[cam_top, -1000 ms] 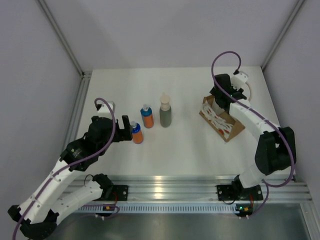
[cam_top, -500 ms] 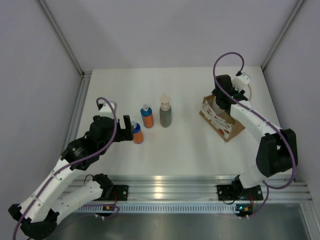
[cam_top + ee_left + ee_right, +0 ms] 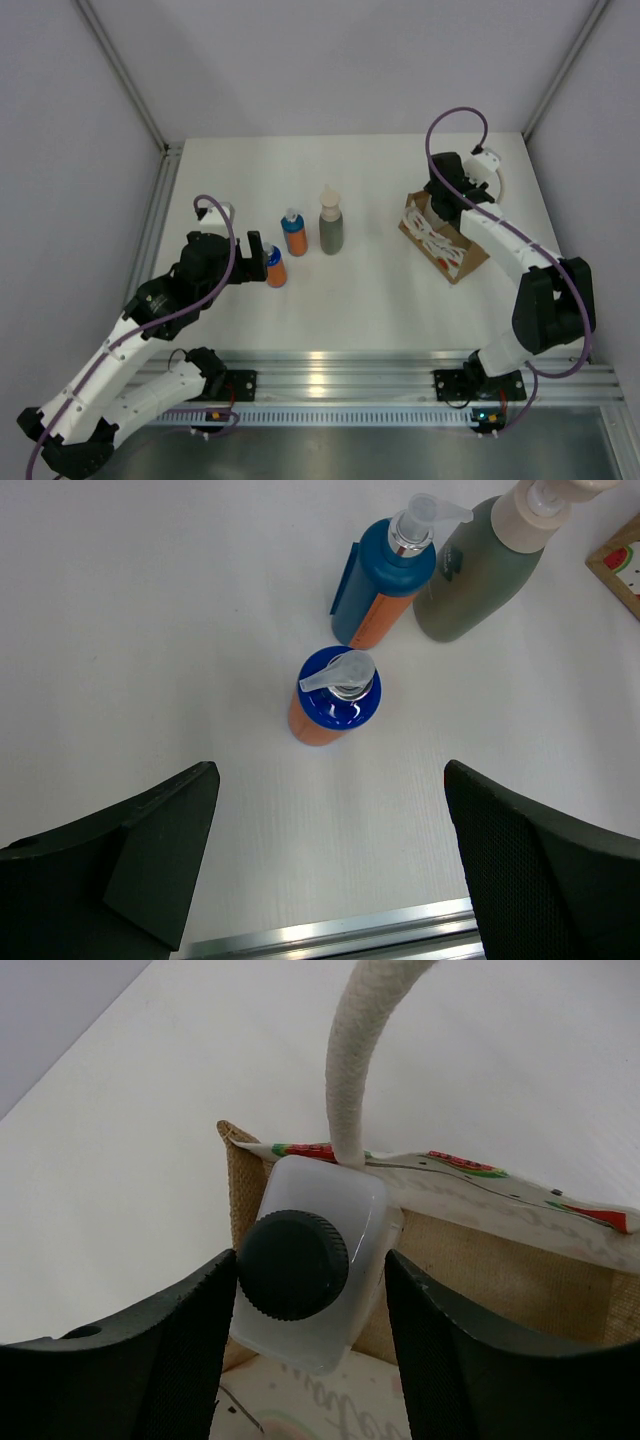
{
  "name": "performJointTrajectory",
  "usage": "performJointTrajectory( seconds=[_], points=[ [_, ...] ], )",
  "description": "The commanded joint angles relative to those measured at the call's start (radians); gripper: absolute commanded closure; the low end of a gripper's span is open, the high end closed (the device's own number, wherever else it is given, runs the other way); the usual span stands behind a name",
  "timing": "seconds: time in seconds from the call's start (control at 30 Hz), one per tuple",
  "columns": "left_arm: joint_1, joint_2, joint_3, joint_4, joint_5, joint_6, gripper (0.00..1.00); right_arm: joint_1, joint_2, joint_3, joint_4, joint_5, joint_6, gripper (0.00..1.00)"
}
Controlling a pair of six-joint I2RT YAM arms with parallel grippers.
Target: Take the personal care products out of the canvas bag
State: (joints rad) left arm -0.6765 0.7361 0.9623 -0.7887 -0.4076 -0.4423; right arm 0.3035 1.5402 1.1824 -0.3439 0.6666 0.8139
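The canvas bag (image 3: 447, 245) lies on the right of the table, tan with a white and red printed side (image 3: 500, 1270) and a cream loop handle (image 3: 358, 1050). My right gripper (image 3: 441, 203) (image 3: 312, 1295) is at the bag's mouth, part open around the white bottle (image 3: 345, 1215) with the dark grey cap (image 3: 293, 1265). Two orange bottles with blue caps (image 3: 273, 266) (image 3: 293, 232) and the grey-green bottle (image 3: 331, 228) stand upright left of centre. My left gripper (image 3: 252, 260) (image 3: 330, 870) is open and empty, just short of the nearer orange bottle (image 3: 335, 695).
The second orange bottle (image 3: 385, 580) and the grey-green bottle (image 3: 480, 565) stand close together beyond the nearer one. A metal rail (image 3: 330, 365) runs along the table's front edge. Grey walls close in the left, right and back.
My right gripper has barely moved at the bag's mouth. The left arm and the three standing bottles have not visibly moved.
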Motion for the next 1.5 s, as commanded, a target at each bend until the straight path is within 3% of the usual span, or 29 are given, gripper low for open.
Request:
performJointTrajectory(
  seconds=[0.0, 0.33, 0.53, 1.13, 1.47],
  points=[
    [0.003, 0.0, -0.002, 0.048, 0.012, 0.011, 0.02, -0.003, -0.04, -0.023, -0.007, 0.039, 0.015, 0.42],
    [0.003, 0.009, -0.004, 0.048, 0.018, 0.013, 0.02, -0.004, -0.051, -0.043, -0.007, 0.05, 0.013, 0.41],
    [0.003, 0.017, -0.004, 0.049, 0.026, 0.011, 0.02, -0.009, -0.031, 0.003, -0.006, 0.008, -0.061, 0.28],
    [0.003, 0.029, -0.004, 0.048, 0.039, 0.014, 0.02, -0.009, -0.101, -0.058, 0.134, -0.147, -0.196, 0.33],
    [0.003, 0.036, -0.005, 0.048, 0.043, 0.016, 0.02, -0.009, -0.106, -0.099, 0.134, -0.137, -0.177, 0.35]
  ],
)
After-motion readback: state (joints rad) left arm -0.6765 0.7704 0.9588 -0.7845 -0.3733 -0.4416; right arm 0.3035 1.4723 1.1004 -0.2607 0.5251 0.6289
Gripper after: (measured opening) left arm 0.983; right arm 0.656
